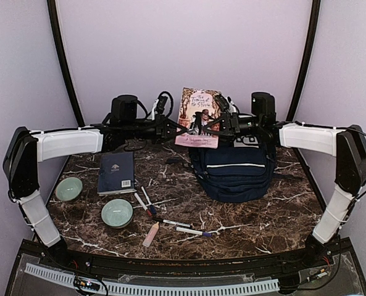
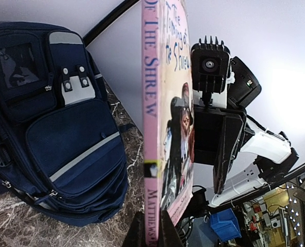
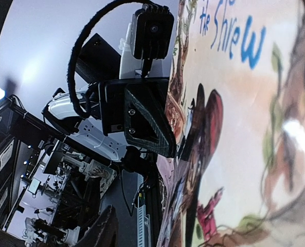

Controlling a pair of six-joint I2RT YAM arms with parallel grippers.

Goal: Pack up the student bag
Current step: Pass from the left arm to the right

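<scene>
Pink spine of the paperback reads "OF THE SHREW", with "MATTHEWS" lower down. On its cover, blue hand-lettering spells "the Shrew". Navy book carries a barcode sticker, digits too small to read.

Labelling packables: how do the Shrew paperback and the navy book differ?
The Shrew paperback stands upright, held in the air; the navy book lies flat on the table. The paperback's cover is illustrated, its spine pink; the navy book's is mostly plain. Both are outside the student bag.
</scene>
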